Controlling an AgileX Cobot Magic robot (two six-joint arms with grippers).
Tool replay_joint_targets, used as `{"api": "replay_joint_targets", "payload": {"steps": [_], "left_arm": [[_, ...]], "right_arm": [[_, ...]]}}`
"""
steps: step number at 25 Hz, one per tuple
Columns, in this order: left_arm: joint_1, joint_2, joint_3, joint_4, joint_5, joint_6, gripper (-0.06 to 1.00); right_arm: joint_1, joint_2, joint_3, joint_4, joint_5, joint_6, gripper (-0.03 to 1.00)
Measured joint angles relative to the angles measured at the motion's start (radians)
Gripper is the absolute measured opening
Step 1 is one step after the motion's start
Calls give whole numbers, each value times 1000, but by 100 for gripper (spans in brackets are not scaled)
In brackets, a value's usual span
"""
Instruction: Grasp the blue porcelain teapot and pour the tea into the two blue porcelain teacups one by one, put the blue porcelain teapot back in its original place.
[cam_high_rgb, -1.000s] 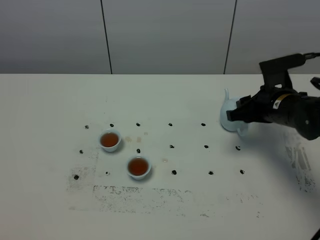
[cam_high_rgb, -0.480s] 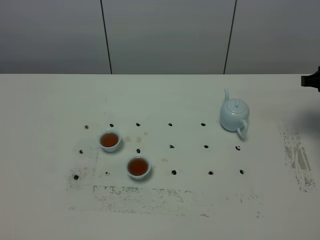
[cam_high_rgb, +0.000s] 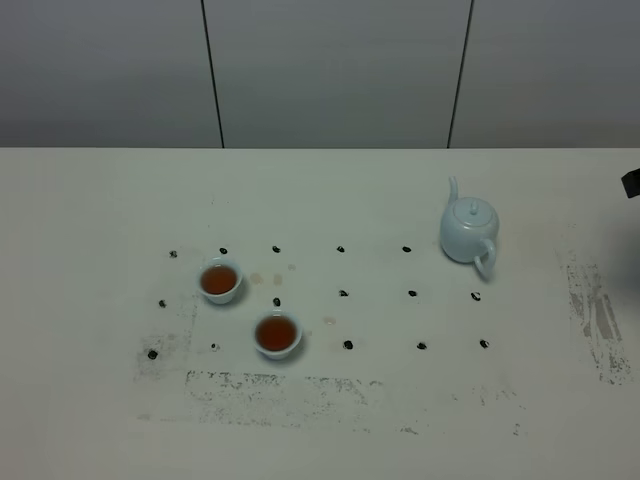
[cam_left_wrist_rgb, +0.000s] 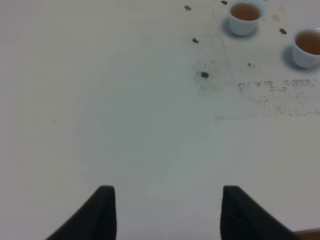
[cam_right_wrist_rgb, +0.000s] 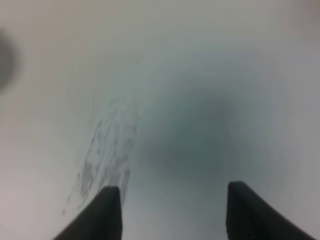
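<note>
White table (cam_high_rgb: 330, 420) with scattered black dot marks and scuffed patches, backed by a grey panelled wall (cam_high_rgb: 330, 70). From the high camera: blue porcelain teapot (cam_high_rgb: 468, 229) upright on the right half of the table, lid on, spout toward the wall, handle toward the near edge; two blue porcelain teacups on the left half, far teacup (cam_high_rgb: 220, 280) and near teacup (cam_high_rgb: 277, 334), close together but apart, both holding brown tea, well apart from the teapot. From the left wrist camera: left gripper (cam_left_wrist_rgb: 165, 212) with jaws spread, nothing between them, bare table underneath, both teacups well ahead. From the right wrist camera: right gripper (cam_right_wrist_rgb: 172, 212) spread and empty over a scuffed, blurred stretch of table.
</note>
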Motion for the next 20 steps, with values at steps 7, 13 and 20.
{"api": "replay_joint_targets", "payload": {"steps": [7,13,20], "left_arm": [[0,0,0,0,0,0,49],[0,0,0,0,0,0,49],[0,0,0,0,0,-1,49]], "right_arm": [[-93,-232,176,98,20,-58,45],[-116,-497,375,223,48,-80,45],[-116,-770,540,279,179,-87,44]]}}
